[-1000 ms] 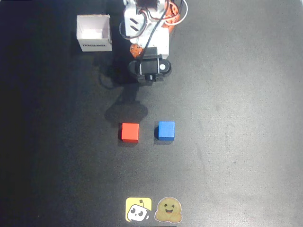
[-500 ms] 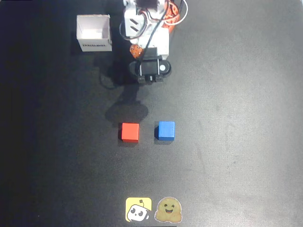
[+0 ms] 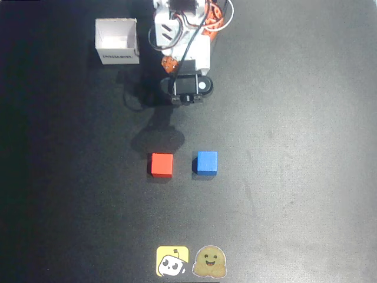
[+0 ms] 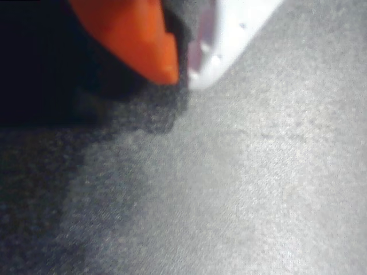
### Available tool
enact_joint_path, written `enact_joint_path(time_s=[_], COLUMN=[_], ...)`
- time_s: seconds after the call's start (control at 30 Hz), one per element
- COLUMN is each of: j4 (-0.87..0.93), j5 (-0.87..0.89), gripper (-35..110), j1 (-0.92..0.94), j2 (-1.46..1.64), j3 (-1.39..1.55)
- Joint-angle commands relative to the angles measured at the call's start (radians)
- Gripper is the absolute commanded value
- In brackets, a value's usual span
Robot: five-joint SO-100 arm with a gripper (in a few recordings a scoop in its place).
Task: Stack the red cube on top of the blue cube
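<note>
The red cube (image 3: 161, 164) sits on the dark table (image 3: 294, 147), just beside the blue cube (image 3: 206, 162), not touching, so stacking has not begun. The gripper (image 4: 182, 71) hangs far back; its two tips look pressed together, holding nothing. The white box (image 3: 118, 41) has writing, maybe too blurry to read.

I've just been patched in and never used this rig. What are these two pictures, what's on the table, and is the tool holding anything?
The overhead view looks straight down on a dark table. The white-and-orange machine at the top is the robot arm. Below it sit the red cube and, beside it but apart, the blue cube. A white box stands top left; two stickers lie at the bottom edge. The wrist view rides on the arm: its tool shows an orange and a white finger, tips close together, nothing between them.
</note>
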Motion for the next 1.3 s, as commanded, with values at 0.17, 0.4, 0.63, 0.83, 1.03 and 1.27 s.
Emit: enact_joint_path(time_s=[0.17,0.4,0.63,0.83,1.03,1.27], j4=[0.011,-0.043,-0.015,0.002,0.021,0.048], j5=[-0.002,0.051,0.048,-0.058,-0.054,0.0], gripper=[0,0,0,0,0,0], j1=[0.005,-0.005,0.055,0.173,0.202,0.178], j2=[0.04,-0.193,-0.699,-1.017,-1.279,-1.566], j3=[-0.005,-0.179,-0.603,-0.879,-1.071,-1.319])
